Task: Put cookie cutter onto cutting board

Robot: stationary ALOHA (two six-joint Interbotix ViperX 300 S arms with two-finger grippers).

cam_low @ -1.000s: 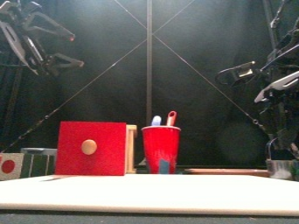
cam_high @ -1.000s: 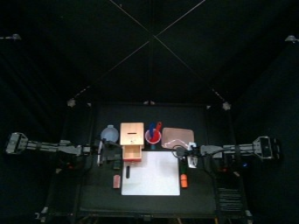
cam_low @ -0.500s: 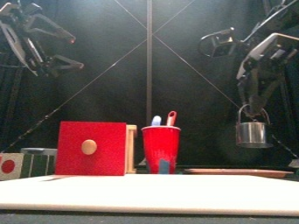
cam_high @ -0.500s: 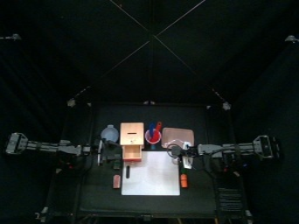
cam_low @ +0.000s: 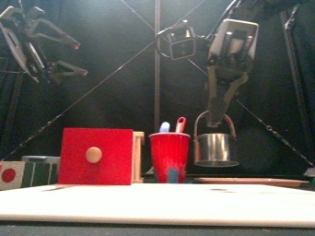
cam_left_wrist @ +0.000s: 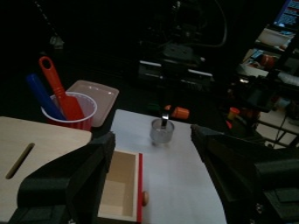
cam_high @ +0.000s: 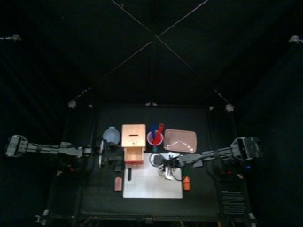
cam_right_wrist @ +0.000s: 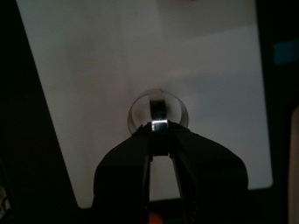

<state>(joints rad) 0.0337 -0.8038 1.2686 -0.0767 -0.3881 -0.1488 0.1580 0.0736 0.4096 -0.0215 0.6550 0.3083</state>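
The cookie cutter [cam_low: 215, 148] is a round shiny metal ring. My right gripper [cam_low: 212, 121] is shut on its handle and holds it a little above the table. Seen from the right wrist, the cookie cutter [cam_right_wrist: 158, 108] sits at the tips of the right gripper [cam_right_wrist: 158, 128], over the white cutting board [cam_right_wrist: 93, 79]. From above, the cookie cutter [cam_high: 160, 160] is over the right part of the cutting board [cam_high: 154, 184]. My left gripper [cam_low: 72, 53] rests open, high at the left. The left wrist view also catches the cookie cutter [cam_left_wrist: 163, 132].
A red cup [cam_low: 170, 157] with utensils and a wooden box with a red front [cam_low: 96, 157] stand behind the board. A brownish tray [cam_high: 180, 137] lies at the back right. Small orange items [cam_high: 187, 183] flank the board.
The right arm lifted the cookie cutter from the table's right side and carried it left, over the cutting board. The left arm has not moved.
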